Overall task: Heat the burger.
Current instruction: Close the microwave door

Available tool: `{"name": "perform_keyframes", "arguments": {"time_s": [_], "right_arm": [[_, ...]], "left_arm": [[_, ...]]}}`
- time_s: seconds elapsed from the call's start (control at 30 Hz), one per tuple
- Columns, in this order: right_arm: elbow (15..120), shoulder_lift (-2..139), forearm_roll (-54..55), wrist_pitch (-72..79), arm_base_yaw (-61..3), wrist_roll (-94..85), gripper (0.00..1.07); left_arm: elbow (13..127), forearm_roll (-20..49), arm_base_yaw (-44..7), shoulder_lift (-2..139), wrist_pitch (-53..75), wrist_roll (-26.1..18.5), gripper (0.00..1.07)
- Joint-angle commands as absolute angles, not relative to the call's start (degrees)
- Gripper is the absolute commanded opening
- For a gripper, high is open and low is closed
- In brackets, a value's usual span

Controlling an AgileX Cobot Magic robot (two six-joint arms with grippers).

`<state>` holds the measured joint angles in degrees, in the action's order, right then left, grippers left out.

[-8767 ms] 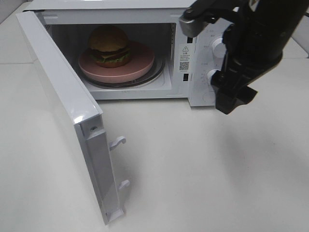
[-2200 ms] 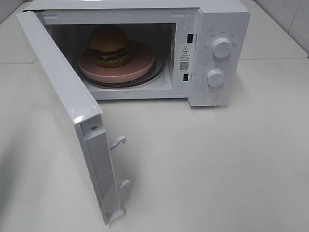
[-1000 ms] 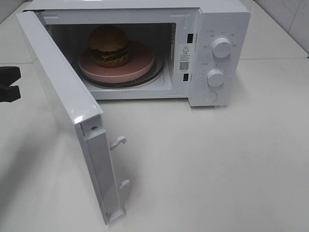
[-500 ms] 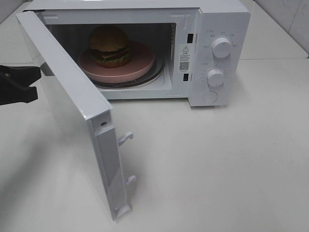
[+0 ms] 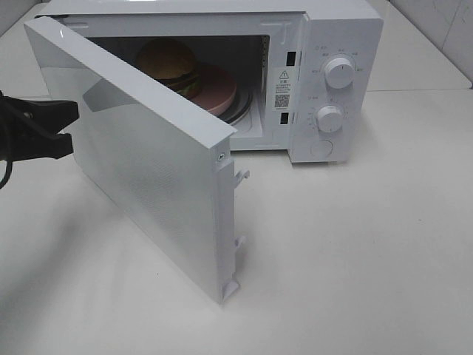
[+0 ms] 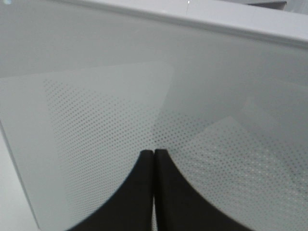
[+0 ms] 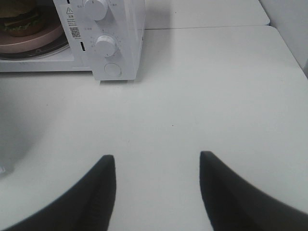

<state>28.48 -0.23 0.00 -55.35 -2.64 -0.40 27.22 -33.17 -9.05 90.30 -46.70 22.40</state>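
Observation:
The burger (image 5: 171, 62) sits on a pink plate (image 5: 220, 93) inside the white microwave (image 5: 344, 29), partly hidden behind the half-swung door (image 5: 148, 170). My left gripper (image 5: 73, 129) is at the door's outer face, near its hinge side. In the left wrist view its fingers (image 6: 154, 161) are shut together, empty, against the door's dotted window (image 6: 120, 110). My right gripper (image 7: 158, 166) is open and empty over bare table in front of the microwave (image 7: 125, 33). The right wrist view also shows the burger (image 7: 19, 19) on the plate (image 7: 33, 43).
Two white knobs (image 5: 338, 72) (image 5: 329, 118) and a round button (image 5: 321, 149) sit on the microwave's right panel. The door's free edge with its latch hooks (image 5: 238, 177) juts out over the white table (image 5: 355, 251). The right arm is out of the exterior view.
The right arm left the exterior view. The left gripper came in from the left and reached the door's outer face. The door has swung markedly towards closed, now hiding part of the burger.

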Motion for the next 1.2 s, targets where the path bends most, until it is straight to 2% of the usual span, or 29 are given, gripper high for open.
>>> {"name": "perform_keyframes", "arguments": {"time_s": [0.03, 0.1, 0.17, 0.23, 0.43, 0.57, 1.0, 1.2], "right_arm": [[28.42, -1.72, 0.34, -55.12, -2.46, -1.20, 0.55], [28.42, -1.72, 0.34, -55.12, -2.46, -1.20, 0.55], [28.42, -1.72, 0.34, -55.12, -2.46, -1.15, 0.55], [28.42, -1.72, 0.34, -55.12, -2.46, -1.15, 0.55], [28.42, -1.72, 0.34, -55.12, -2.46, -1.15, 0.55], [28.42, -1.72, 0.34, -55.12, -2.46, -1.15, 0.55], [28.42, -1.72, 0.34, -55.12, -2.46, -1.15, 0.55], [28.42, -1.72, 0.34, -55.12, -2.46, -1.15, 0.55]], "left_arm": [[27.67, -28.02, -12.20, 90.93, -47.27, 20.17, 0.00], [27.67, -26.99, -12.89, 91.04, -47.27, 19.37, 0.00], [27.67, -20.63, -15.41, 91.67, -47.44, 15.07, 0.00], [27.90, -18.16, -15.87, 92.65, -47.44, 13.41, 0.00], [28.93, -17.48, -16.90, 94.42, -47.44, 13.18, 0.00], [29.85, -14.27, -18.28, 95.80, -47.96, 12.61, 0.00], [32.09, -10.14, -20.51, 96.89, -47.84, 11.12, 0.00], [34.89, -5.79, -22.92, 98.09, -47.67, 6.02, 0.00]]}}
